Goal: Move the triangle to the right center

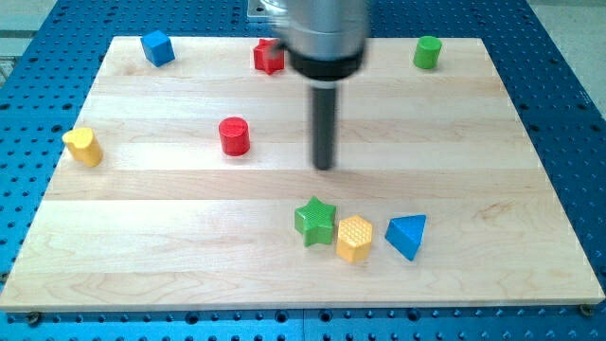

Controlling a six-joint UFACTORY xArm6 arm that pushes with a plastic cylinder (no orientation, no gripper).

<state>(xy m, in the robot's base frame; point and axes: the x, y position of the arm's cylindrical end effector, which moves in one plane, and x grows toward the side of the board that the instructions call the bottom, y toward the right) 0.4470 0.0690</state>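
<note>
The blue triangle lay near the bottom of the wooden bench, a little to the view's right of centre, at the right-hand end of a short row of three blocks. Just beside it on the left sat a yellow hexagon, and the hexagon touched a green star further left. The arm carried no pincer at all, only a dark rod; my tip rested on the board above this row, nearest the star and well apart from the triangle, which lay down and to the view's right of it. A red cylinder stood to the left of the tip. A yellow block was by the left edge. Along the top edge were a blue cube, a red block partly hidden by the arm's housing, and a green cylinder.
</note>
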